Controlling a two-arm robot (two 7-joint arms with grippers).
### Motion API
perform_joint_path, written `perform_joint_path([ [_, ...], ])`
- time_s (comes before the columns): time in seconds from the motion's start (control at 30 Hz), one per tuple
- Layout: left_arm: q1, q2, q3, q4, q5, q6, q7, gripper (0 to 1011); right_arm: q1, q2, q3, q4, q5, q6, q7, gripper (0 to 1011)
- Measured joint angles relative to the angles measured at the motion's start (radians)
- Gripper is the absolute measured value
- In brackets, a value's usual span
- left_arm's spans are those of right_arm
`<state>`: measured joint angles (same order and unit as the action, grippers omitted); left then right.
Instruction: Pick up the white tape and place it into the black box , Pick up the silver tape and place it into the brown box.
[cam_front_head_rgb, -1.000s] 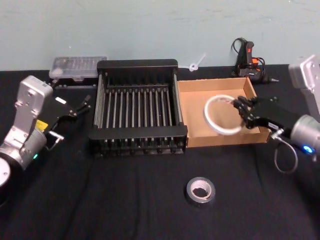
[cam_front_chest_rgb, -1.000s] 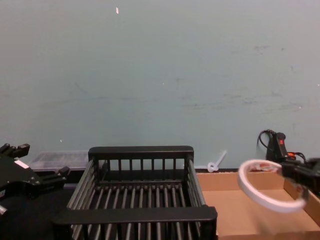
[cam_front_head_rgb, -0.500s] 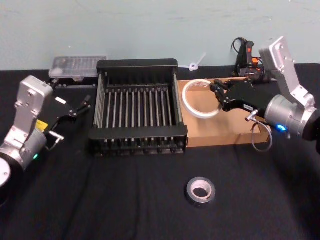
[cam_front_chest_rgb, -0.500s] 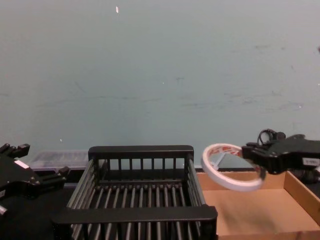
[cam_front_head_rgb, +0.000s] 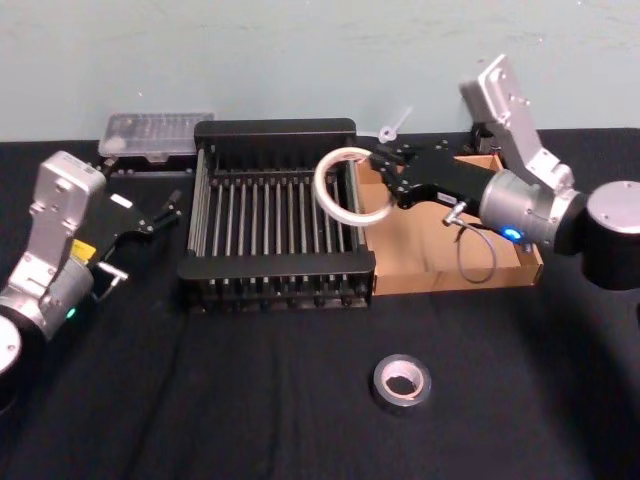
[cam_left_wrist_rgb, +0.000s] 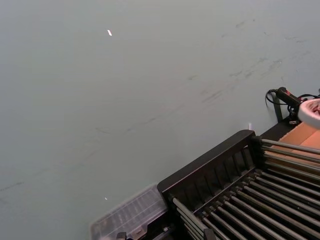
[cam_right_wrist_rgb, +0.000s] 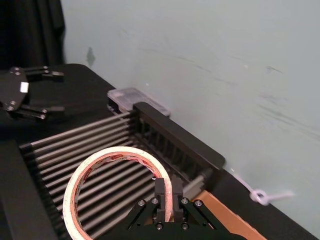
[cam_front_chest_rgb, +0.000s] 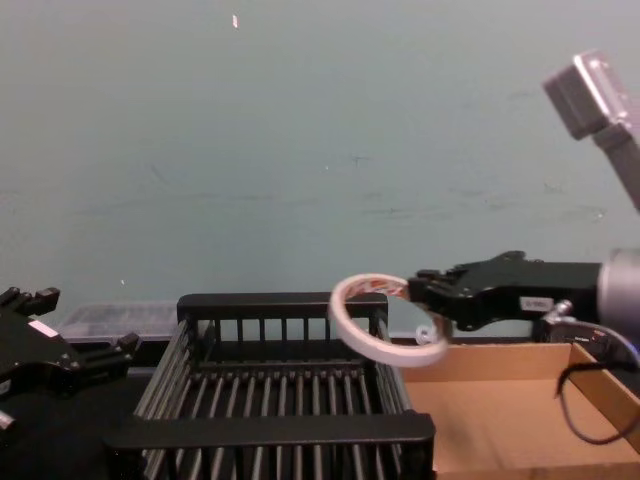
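no readable text, small label on right arm (cam_front_chest_rgb: 531, 303) illegible

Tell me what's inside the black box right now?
Nothing lies in the black box: only its bare slatted floor. The white tape hangs above its right edge, clamped in the right gripper. The near wall hides a strip of floor.

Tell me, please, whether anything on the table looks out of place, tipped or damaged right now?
Nothing stands out. The right gripper holds the white tape, tilted, above the black box and its right rim. The silver tape lies flat on the cloth; the brown box sits square beside the black box.
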<state>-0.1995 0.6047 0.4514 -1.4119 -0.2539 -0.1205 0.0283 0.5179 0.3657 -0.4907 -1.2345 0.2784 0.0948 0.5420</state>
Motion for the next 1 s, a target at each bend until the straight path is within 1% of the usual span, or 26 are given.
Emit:
perform_joint_path([
  [0.27,0.0,0.0,0.0,0.0,0.0,0.0,0.0,1001,0.046,-0.047,-0.037,0.061,-0.01,-0.02,0.021,87],
  [0.37,0.0,0.0,0.0,0.0,0.0,0.0,0.0,1001,0.069,-0.07,-0.052,0.097,-0.016,-0.03,0.027,87],
  [0.4,0.0,0.0,0.0,0.0,0.0,0.0,0.0,1001,0.069,-0.07,-0.052,0.097,-0.016,-0.03,0.027,87],
  [0.47,0.0,0.0,0.0,0.0,0.0,0.0,0.0,1001,0.09,-0.091,-0.064,0.135,-0.024,-0.037,0.03,87],
  [0.57,0.0,0.0,0.0,0.0,0.0,0.0,0.0,1002,0.11,-0.109,-0.075,0.171,-0.033,-0.042,0.031,87],
  [0.63,0.0,0.0,0.0,0.0,0.0,0.0,0.0,1001,0.115,-0.113,-0.078,0.178,-0.037,-0.044,0.032,87],
  [1.0,0.0,0.0,0.0,0.0,0.0,0.0,0.0,1001,0.109,-0.107,-0.074,0.167,-0.034,-0.043,0.032,87],
])
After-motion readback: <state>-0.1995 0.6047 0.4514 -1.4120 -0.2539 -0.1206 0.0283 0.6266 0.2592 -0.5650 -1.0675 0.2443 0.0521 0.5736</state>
